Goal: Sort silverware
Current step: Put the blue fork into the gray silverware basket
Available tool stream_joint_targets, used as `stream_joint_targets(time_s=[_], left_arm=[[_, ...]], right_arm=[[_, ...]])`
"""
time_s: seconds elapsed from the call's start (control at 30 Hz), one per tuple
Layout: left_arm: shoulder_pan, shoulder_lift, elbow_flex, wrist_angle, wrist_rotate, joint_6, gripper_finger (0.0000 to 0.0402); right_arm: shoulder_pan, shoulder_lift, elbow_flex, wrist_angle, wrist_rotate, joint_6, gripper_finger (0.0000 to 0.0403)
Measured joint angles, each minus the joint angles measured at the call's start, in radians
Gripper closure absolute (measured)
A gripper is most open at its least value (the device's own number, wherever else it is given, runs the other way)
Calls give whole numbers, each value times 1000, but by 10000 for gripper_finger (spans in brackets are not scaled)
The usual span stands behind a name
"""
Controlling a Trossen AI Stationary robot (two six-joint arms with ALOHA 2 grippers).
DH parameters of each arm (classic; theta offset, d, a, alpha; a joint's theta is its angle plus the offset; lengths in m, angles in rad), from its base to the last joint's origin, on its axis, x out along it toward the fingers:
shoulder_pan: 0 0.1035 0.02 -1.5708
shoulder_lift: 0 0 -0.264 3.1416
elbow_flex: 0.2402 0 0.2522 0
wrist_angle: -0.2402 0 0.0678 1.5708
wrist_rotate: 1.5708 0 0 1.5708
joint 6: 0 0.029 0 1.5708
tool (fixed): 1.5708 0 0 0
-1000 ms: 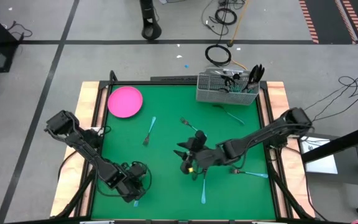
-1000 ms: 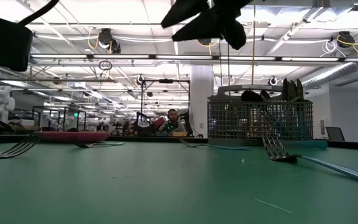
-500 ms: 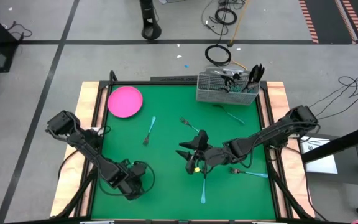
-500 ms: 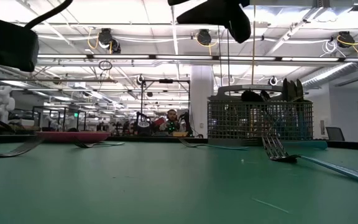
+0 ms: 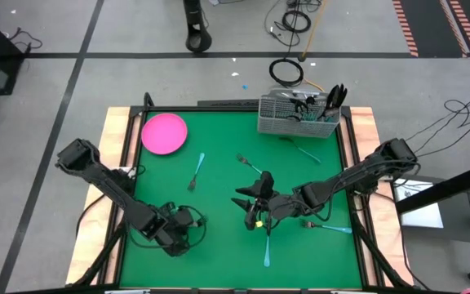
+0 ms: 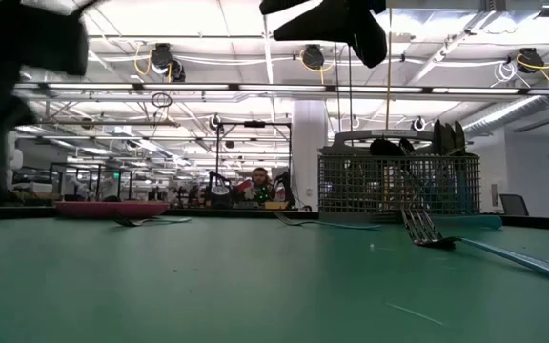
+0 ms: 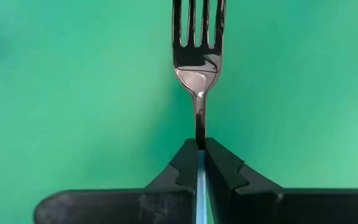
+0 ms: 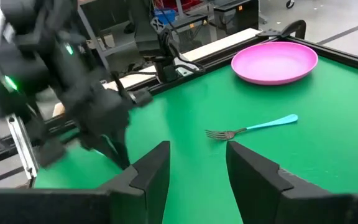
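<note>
**Pinching a fork at the near-left of the table**

Gripping a fork (image 7: 197,74) by the neck, left hand (image 7: 201,163) pressed tight on it, tines pointing away, blue handle just showing between the fingers (image 7: 185,171). In high view, left hand (image 5: 188,231) low over the green table (image 5: 219,237), near the front-left corner.

Hovering mid-table, right hand (image 5: 249,202) spread, nothing between its fingers (image 8: 152,172); same hand hanging at the top of the low view (image 6: 336,19). Directly below it in high view, a blue-handled piece (image 5: 268,247) lying flat, running toward the front edge.

Lying loose elsewhere: blue fork (image 5: 197,171) left of centre, also seen from the right wrist (image 8: 251,128), tines away from the plate; dark piece (image 5: 244,162) at centre; blue-handled piece (image 5: 328,227) near the right edge; blue piece (image 5: 304,151) just in front of the caddy.

Sitting at the back-left corner, pink plate (image 5: 164,133). Standing at the back-right, mesh caddy (image 5: 296,118) with dark utensils upright inside, caddy (image 6: 398,186) also clear in low view, a fork (image 6: 427,232) lying in front of it.

Showing far behind the table in low view, a person (image 6: 258,181).
</note>
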Motion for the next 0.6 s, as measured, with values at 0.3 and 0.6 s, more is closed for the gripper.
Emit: stream_joint_targets(time_s=[0.3, 0.6], left_arm=[[8, -264, 55, -14, -294, 206, 388], [-72, -441, 55, 52, -689, 490, 389]], right_arm=[[20, 11, 0, -4, -2, -92, 257], [39, 58, 0, 138, 8, -236, 257]])
